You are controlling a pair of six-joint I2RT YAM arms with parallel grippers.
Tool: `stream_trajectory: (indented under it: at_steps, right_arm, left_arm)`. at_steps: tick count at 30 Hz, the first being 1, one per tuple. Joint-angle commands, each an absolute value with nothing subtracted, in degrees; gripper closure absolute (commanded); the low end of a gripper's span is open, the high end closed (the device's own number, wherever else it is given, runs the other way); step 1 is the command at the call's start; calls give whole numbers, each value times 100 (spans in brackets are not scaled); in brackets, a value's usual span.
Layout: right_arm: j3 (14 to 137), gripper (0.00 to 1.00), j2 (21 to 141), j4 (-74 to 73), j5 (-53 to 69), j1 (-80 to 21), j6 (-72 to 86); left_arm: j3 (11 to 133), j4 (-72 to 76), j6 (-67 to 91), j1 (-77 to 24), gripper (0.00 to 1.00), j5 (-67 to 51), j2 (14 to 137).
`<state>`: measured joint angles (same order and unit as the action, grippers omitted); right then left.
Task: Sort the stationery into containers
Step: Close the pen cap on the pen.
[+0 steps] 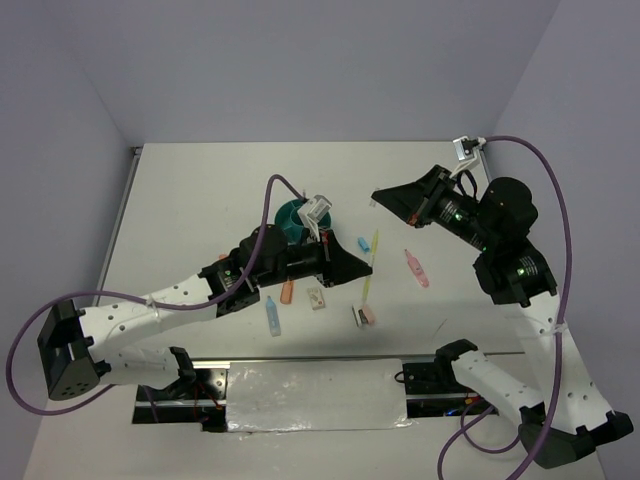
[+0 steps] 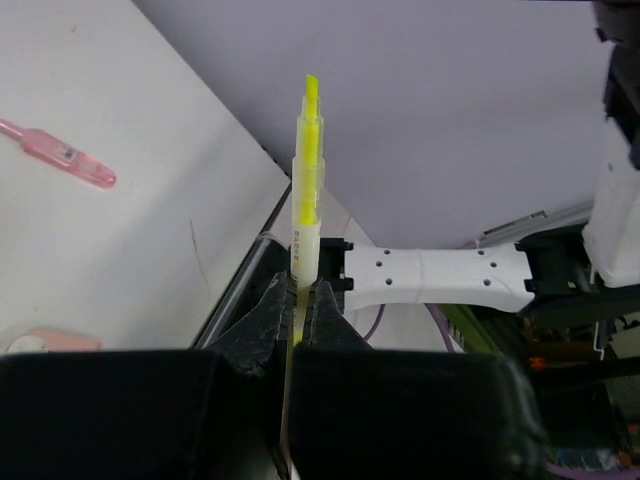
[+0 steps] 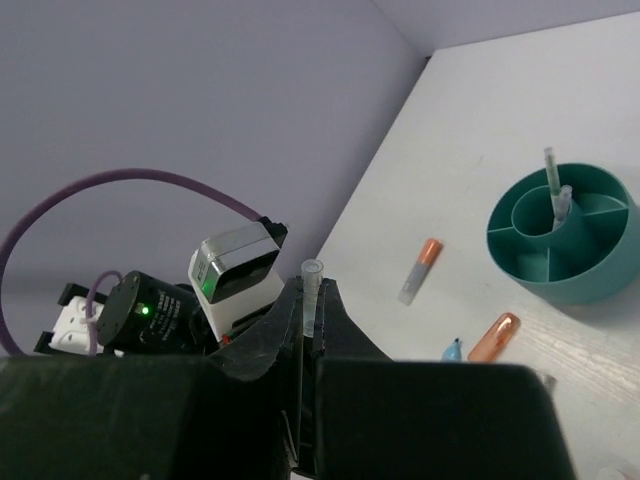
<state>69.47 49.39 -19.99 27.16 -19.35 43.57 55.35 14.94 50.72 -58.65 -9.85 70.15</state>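
Stationery's mostly unsorted: the round teal plastic organiser bowl (image 3: 560, 285) has, I think, two thin pens (image 3: 563, 205) standing in its centre cup. My left claw (image 2: 300, 290) is clamped on a yellow highlighter pen (image 2: 308, 170). My right claw (image 3: 308, 300) is pinching a thin clear-capped pen (image 3: 311, 272). Neither is over the bowl. A pink marker (image 1: 415, 267), orange marker (image 1: 287, 292), light-blue marker (image 1: 273, 318) and small pink piece (image 1: 366, 315) lie loose on the white table (image 1: 200, 200).

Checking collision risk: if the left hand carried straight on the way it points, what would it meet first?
Probably the right arm's white link, which lies just beyond the yellow highlighter that the left hand grips. How far off it is cannot be told.
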Motion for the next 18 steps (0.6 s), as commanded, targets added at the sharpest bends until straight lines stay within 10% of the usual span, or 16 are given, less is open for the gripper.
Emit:
stream_trajectory:
  at_steps: [1, 18]
  right_arm:
    - [6759, 100, 4790, -1450, 2927, -1951, 4676]
    - [6574, 100, 4658, -2250, 2619, -1951, 4078]
  left_arm:
    - [5625, 2109, 4904, -5889, 100, -1459, 6803]
    - [5774, 1617, 4456, -5810, 100, -1345, 6671]
